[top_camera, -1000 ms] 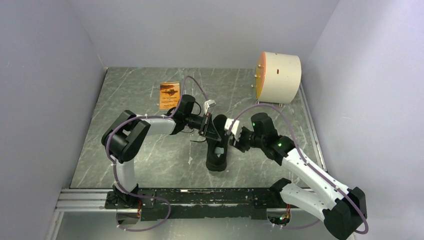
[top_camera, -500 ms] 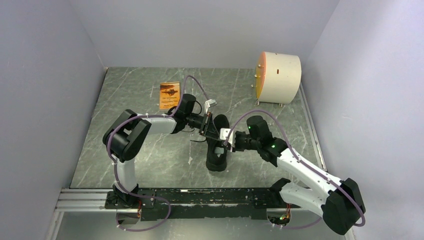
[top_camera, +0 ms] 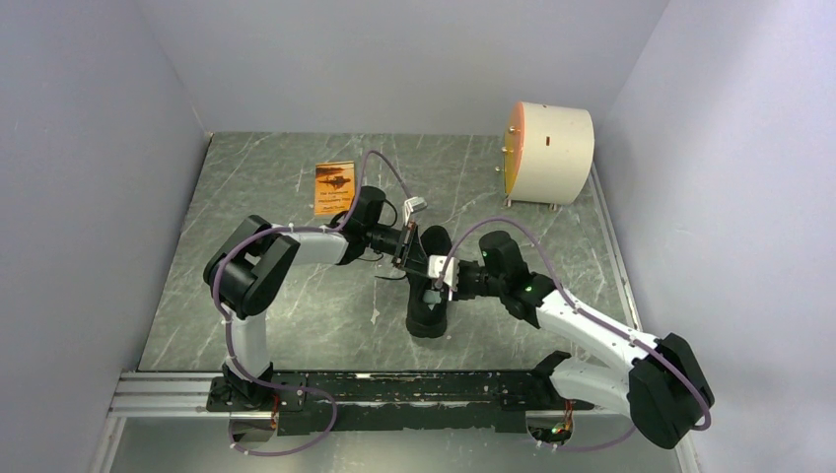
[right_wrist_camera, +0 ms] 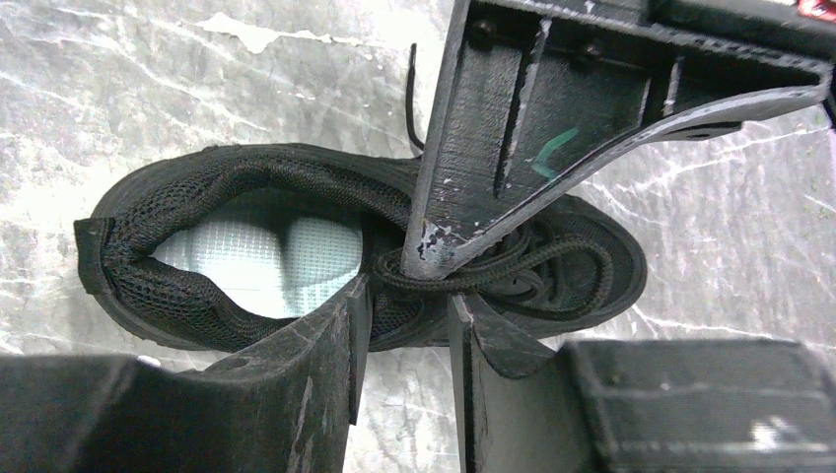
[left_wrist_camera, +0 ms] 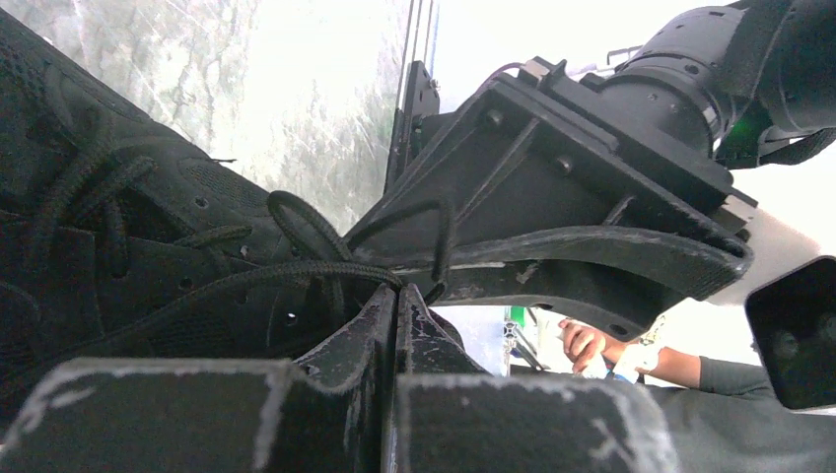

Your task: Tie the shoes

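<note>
- right gripper [right_wrist_camera: 407,305]: jaws part-open astride the laces [right_wrist_camera: 537,258], clamping nothing
- black sneaker [top_camera: 428,317] mid-table [top_camera: 286,325], heel nearest
- left gripper [left_wrist_camera: 396,296]: jaws shut, apparently pinching one of the laces
- likely handling: laces thin, limp, slip easily; sneaker light (may drag when pulled); pinch the strand itself, close in

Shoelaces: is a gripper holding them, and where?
The left gripper pinches the laces above the sneaker's middle; the right gripper is open, gripping nothing.
</note>
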{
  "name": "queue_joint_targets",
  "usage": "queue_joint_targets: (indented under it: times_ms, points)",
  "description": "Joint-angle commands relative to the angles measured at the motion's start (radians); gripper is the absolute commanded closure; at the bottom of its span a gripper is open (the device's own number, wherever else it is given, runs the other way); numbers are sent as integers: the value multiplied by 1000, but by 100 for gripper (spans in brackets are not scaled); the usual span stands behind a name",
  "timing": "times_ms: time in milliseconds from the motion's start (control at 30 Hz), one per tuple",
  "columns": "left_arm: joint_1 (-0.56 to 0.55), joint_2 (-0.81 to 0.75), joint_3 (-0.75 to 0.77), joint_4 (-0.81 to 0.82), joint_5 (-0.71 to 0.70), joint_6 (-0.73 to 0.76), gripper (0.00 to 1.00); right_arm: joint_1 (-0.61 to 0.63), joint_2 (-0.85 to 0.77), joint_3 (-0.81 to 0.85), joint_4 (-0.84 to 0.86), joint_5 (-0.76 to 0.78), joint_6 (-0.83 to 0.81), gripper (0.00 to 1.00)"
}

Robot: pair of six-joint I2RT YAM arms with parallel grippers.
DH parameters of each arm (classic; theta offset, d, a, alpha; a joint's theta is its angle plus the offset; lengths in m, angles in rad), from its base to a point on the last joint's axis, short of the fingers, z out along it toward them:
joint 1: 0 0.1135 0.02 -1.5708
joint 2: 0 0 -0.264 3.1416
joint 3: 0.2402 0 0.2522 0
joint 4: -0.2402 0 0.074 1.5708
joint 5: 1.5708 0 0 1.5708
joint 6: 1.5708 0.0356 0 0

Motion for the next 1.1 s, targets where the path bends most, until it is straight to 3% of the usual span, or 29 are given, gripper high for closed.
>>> queue_joint_targets:
  times_ms: [0,100,133,200,233,367,433,500,567,633,767,1067]
  points:
    - [0,3,-5,40,30,-4,95,9,24,-21,83,38,-6,63]
    - [-1,-2,-2,32,32,2,95,10,19,-31,129,61,19,69]
    - [-1,-5,-2,31,34,4,95,10,15,-29,132,62,24,75]
    - [0,-18,8,8,32,23,95,10,14,-2,98,74,53,100]
    - [5,-29,19,-35,22,54,92,10,8,19,62,86,83,100]
    - [80,-108,71,-352,-133,249,67,16,-2,180,-168,152,366,100]
    - [140,-167,47,-368,-192,258,56,17,38,277,-320,148,526,100]
    - [187,-237,8,-371,-257,263,36,16,97,364,-476,149,666,100]
    - [191,-273,19,-488,-394,372,24,15,140,403,-544,144,781,100]
    - [172,-300,-17,-508,-500,454,23,36,141,410,-537,164,833,100]
    - [107,-332,-140,-377,-600,589,19,26,99,368,-425,183,989,100]
    - [2,-209,-117,-417,-719,726,25,24,74,372,-435,187,1106,100]
